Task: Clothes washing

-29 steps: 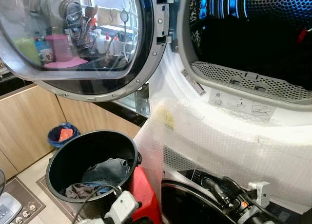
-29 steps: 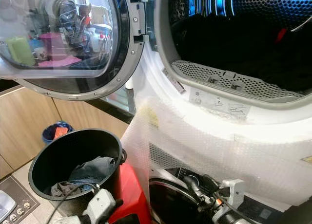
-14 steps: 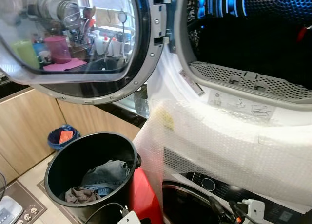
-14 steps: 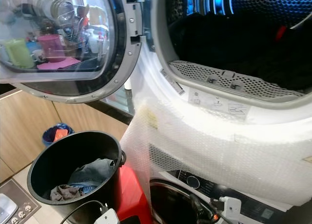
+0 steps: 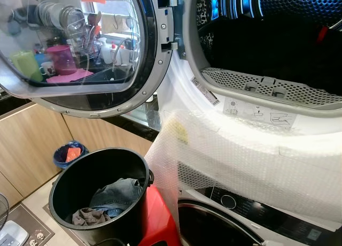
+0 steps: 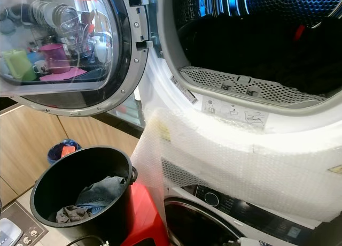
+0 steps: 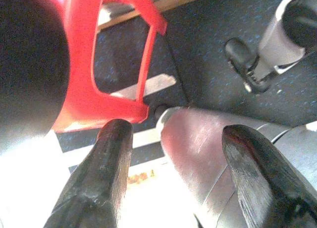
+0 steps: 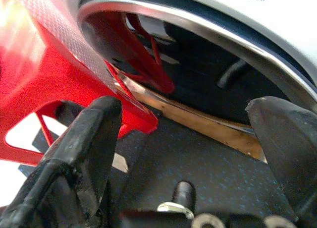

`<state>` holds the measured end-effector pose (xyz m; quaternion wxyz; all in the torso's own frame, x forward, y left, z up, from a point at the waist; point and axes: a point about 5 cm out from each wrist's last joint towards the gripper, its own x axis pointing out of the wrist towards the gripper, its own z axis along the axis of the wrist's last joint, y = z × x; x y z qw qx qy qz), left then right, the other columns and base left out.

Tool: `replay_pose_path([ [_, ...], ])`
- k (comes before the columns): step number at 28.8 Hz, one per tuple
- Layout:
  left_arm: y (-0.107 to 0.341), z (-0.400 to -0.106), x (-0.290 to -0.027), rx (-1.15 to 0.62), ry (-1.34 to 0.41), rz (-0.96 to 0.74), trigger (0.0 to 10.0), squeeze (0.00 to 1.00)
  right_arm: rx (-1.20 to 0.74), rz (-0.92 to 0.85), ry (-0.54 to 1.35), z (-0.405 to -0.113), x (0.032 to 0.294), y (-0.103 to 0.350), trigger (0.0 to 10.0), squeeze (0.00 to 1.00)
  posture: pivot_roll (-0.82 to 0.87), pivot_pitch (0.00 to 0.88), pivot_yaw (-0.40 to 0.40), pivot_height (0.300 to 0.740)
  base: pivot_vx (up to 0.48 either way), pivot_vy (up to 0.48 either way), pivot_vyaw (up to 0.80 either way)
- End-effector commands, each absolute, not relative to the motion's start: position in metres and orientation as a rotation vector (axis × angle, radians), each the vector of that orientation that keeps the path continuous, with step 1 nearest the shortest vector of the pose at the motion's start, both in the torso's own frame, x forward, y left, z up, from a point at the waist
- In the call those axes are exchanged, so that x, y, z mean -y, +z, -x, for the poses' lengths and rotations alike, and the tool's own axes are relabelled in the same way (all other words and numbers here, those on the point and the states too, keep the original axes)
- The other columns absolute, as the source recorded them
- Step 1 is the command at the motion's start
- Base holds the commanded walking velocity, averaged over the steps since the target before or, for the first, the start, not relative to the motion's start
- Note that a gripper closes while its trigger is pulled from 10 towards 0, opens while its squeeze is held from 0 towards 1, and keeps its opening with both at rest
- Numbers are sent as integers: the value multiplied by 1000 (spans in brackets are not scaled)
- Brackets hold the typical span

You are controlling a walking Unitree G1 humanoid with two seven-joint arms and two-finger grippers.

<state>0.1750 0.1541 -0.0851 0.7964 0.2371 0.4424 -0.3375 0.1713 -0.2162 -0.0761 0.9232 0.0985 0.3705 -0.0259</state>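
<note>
A: Changes noted?

B: Both arms have dropped from the head views. Left gripper [image 7: 171, 173] and right gripper [image 8: 190, 153] hang low by the red stool [image 5: 158, 219], fingers spread, holding nothing. Judgement: between loads, next garment unpicked.

A: The clothes?

B: Crumpled in the bucket [image 5: 69, 174] at 7 o'clock, long axis running 8 to 2. Door [image 5: 107, 93] at 10 swung leftward; drum [image 5: 267, 37] at 1 holds dark laundry

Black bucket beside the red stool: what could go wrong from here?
1. The black bucket stands beside a red stool close beside the machine; a careless reach might tip it.
2. The open dryer door hangs over the bucket, so an arm lifting the clothes could strike it.
3. Loose bubble wrap may snag.
</note>
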Motion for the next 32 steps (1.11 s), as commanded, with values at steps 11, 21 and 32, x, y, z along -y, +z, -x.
replay_pose_path([
  [11,-93,-165,-171,-1026,-388,-434,10000,0,-925,-47,-35,-163,203,-88,10000,0,74,0,-39,740,0,0,0],
  [21,-92,-171,-168,-1004,-249,-332,10000,0,-997,-15,-27,-156,193,-94,10000,0,104,0,-84,740,0,0,0],
  [32,-89,-176,-172,-987,-168,-268,10000,0,-1009,4,14,-159,184,-94,10000,0,103,0,-80,740,0,0,0],
])
